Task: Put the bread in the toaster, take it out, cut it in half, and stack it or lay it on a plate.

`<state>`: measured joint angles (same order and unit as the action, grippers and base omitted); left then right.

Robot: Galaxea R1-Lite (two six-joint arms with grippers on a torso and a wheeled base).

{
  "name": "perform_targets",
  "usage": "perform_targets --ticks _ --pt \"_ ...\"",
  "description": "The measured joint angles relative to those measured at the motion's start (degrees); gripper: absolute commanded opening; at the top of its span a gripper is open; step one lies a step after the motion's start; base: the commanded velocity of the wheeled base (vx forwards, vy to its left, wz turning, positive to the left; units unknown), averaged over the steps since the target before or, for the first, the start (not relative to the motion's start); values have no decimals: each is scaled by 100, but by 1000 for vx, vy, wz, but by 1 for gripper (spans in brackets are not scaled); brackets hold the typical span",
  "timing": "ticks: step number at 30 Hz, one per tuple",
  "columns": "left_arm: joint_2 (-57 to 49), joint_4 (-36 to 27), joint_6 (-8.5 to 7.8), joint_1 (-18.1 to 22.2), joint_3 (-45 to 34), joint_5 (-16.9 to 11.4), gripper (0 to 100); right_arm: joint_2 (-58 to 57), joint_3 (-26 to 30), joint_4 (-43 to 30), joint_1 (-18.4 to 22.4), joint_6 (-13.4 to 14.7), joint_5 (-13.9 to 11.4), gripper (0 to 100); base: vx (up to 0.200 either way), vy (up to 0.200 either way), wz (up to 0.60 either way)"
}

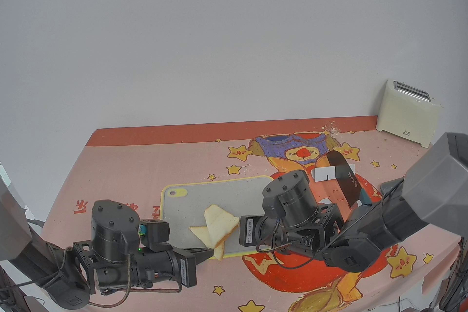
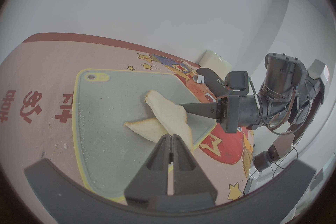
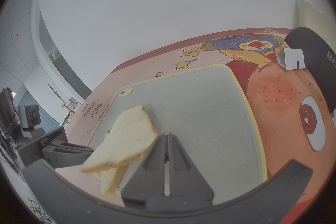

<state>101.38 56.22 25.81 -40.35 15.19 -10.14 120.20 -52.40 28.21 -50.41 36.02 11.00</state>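
A plain pale wall stands behind the bench (image 1: pixel 122 171), which is covered with a pink cartoon cloth that has a red band along the far edge. At the far right corner of the bench stands a cream toaster (image 1: pixel 408 115), its two slots facing up. In the middle of the bench, toward the near edge, lies a grey cutting board (image 1: pixel 234 193) with a yellow rim and a hole in its far left corner.

The bread is cut in two triangular halves, and both lie at the near edge of the cutting board. The lower bread half (image 1: pixel 201 234) lies flat, with one corner reaching over the yellow rim. The upper bread half (image 1: pixel 221 224) rests on it, tilted, and crosses it.

The left gripper (image 2: pixel 170 139) is low over the near left part of the bench and points to the bread. Its fingers are pressed together with nothing between them, and their tips come just beside the bread halves. I cannot tell if they touch. The right gripper (image 3: pixel 167 137) comes from the right side and also points to the bread. Its fingers are closed too and hold nothing, and they stand just beside the upper half.

To the right of the cutting board a black-bladed knife (image 1: pixel 343 176) stands on its edge, held in a small white holder (image 1: pixel 325 173). Some crumbs (image 1: pixel 331 126) lie near the far edge.
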Motion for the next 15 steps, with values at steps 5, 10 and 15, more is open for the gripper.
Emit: perform_targets --ticks 5,10,15 --pt "-16 5 5 -179 -32 57 0 0 5 0 -2 0 0 0 0 0 0" --pt "-57 0 11 -188 -119 79 0 -16 13 -7 16 -9 2 0 0 0 0" --pt "-195 -23 40 59 -174 257 0 -60 20 -29 105 -11 28 0 0 0 0"
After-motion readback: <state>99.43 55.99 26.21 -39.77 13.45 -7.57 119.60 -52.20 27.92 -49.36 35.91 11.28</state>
